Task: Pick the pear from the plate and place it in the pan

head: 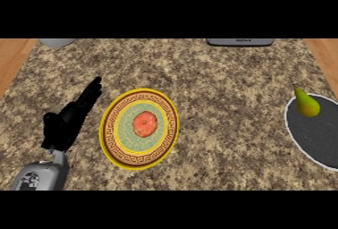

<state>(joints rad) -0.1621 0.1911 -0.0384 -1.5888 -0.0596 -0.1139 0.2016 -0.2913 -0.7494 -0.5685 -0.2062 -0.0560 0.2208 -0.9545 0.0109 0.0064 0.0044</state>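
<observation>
Your left hand [66, 123] rests open and empty at lower left beside the plate [109, 134], fingers straight, while the pear [306, 103] already stands in the pan [315, 134] at right, so I judge nothing remains.

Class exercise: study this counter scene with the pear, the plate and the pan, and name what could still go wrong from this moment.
1. The pear stands upright at the far rim of the pan, not at its middle; it might tip or roll out onto the counter.
2. The left hand rests open right beside the plate; a sideways move could nudge the plate.
3. The right hand is out of view, so its clearance from the pan cannot be judged.
</observation>
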